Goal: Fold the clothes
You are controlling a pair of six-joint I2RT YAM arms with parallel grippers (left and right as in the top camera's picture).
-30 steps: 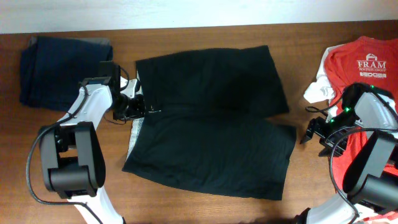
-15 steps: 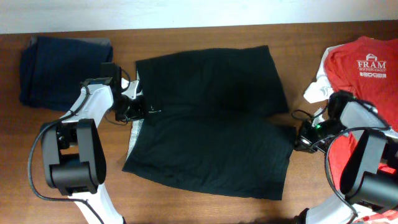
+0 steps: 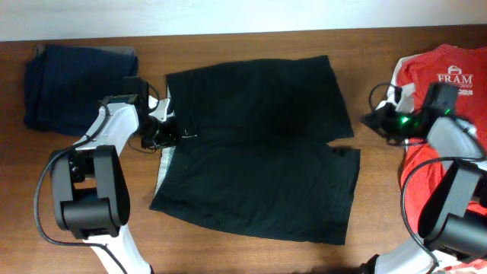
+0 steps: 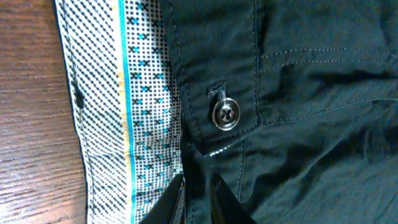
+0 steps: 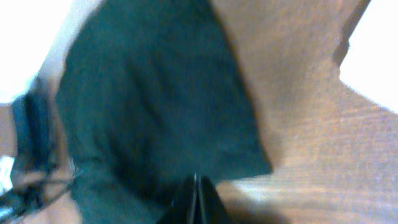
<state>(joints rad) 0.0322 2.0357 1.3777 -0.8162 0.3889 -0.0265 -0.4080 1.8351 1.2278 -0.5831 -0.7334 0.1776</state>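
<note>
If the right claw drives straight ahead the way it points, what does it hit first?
Probably the black shorts: the right claw points across bare table toward the upper leg's hem. Its height is unclear, so it might skim over.

We view the table straight down from overhead. Left wrist sits very near the shorts; right wrist looks across them, farther off, blurred.

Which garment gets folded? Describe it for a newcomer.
On the wooden table, look centre, between the navy folded pile at left and the red T-shirt at right. The black shorts lie spread flat, the only item with a checked pale waistband lining.
</note>
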